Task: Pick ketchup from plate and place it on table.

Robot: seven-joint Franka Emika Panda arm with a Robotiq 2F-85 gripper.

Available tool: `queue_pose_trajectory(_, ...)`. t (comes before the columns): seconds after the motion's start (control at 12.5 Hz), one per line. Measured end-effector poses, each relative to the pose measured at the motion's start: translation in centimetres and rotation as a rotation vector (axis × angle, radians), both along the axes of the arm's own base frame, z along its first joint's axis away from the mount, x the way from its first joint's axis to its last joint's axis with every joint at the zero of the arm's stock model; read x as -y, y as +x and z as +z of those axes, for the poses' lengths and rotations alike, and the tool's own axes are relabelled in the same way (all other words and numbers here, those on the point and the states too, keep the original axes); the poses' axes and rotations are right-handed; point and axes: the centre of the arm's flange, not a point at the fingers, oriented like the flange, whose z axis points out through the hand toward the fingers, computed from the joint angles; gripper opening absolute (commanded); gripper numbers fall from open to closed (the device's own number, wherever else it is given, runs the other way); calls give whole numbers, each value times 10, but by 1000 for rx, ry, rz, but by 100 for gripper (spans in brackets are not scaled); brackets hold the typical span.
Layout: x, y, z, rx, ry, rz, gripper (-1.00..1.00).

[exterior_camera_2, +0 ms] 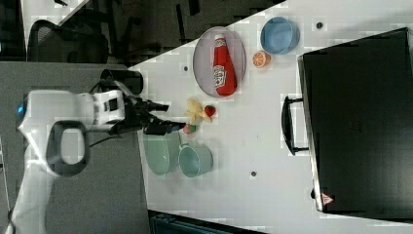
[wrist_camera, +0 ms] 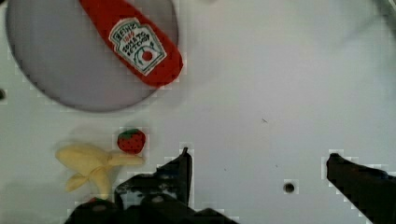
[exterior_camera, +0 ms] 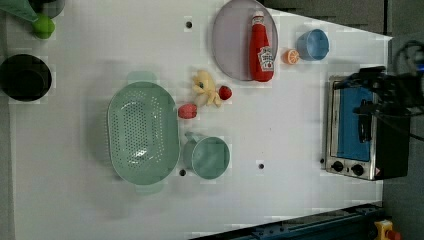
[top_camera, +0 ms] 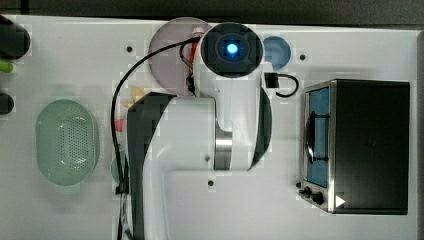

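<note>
The ketchup (exterior_camera: 261, 50) is a red bottle with a white cap and a label, and it lies flat on the greyish-mauve plate (exterior_camera: 232, 40). The right view shows the ketchup (exterior_camera_2: 223, 63) and the plate (exterior_camera_2: 204, 58) too. In the wrist view the ketchup (wrist_camera: 135, 42) lies across the plate (wrist_camera: 60, 70), apart from my gripper (wrist_camera: 259, 158). The gripper is open over bare white table (wrist_camera: 261, 93), with nothing between its fingers. My gripper (exterior_camera_2: 168, 117) hangs well above the table in the right view. In the top view my arm covers only the right edge of the plate (top_camera: 167, 50).
A peeled banana (exterior_camera: 206, 87), a strawberry (exterior_camera: 225, 92) and a pinkish-red piece (exterior_camera: 187, 111) lie just off the plate. A green colander (exterior_camera: 142, 132) and a green cup (exterior_camera: 210, 157) stand nearby. A blue bowl (exterior_camera: 312, 44), an orange slice (exterior_camera: 291, 56) and a toaster oven (exterior_camera: 360, 130) are also on the table.
</note>
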Motion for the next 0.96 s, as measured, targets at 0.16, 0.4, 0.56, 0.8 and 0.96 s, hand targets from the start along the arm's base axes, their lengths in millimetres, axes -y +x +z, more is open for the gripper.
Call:
queue_pose_trajectory(0.16, -5, 12, -32, -10, 13, 71, 100)
queue_pose_trajectory(0.4, -11, 23, -69, -36, 33, 179, 100)
queue_pose_trajectory(0.56, -10, 36, -86, -22, 42, 253, 100)
queue_pose_trajectory(0.8, -7, 65, -103, 19, 56, 368, 100)
queue_pose_trajectory(0.96, -8, 77, -122, 30, 73, 421, 100)
